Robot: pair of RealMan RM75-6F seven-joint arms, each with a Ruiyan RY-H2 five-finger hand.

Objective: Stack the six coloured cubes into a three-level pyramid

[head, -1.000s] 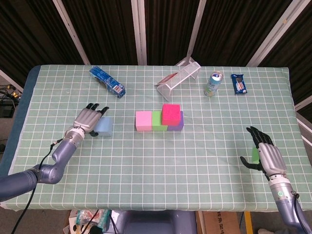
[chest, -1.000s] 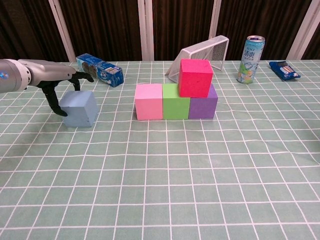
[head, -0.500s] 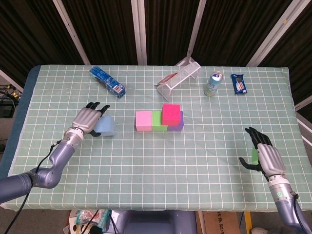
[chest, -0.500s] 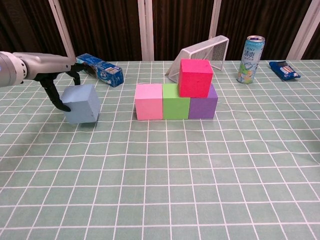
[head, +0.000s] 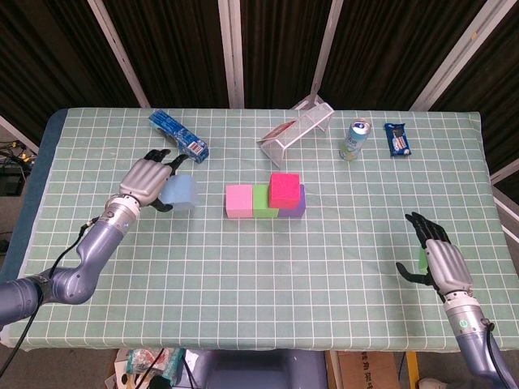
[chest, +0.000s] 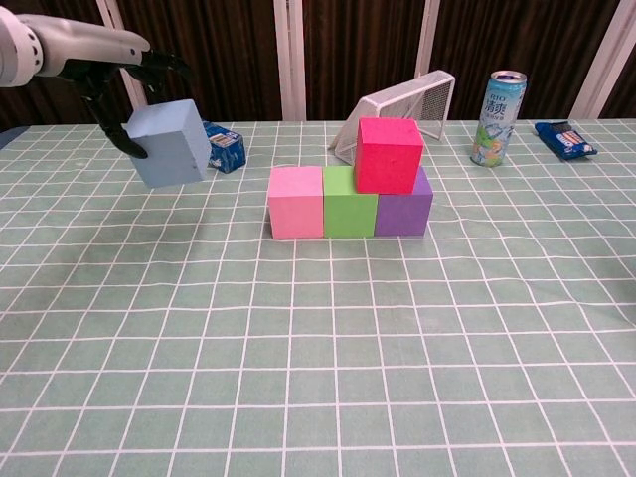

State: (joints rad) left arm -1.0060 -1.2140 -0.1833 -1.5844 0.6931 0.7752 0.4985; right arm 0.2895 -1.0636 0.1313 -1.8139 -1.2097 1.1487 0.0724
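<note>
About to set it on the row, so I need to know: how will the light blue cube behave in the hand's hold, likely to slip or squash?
The light blue cube hangs tilted in the left hand, so it may pivot. Lifted by the fingers on its edges alone, it is probably light. Its faces look matte, so slipping seems unlikely; stiffness cannot be told.

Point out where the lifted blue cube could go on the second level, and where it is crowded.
Free: the tops of the pale pink cube and green cube, left of the red cube. Crowded: behind the stack, the white wire rack. The left hand holds the light blue cube.
</note>
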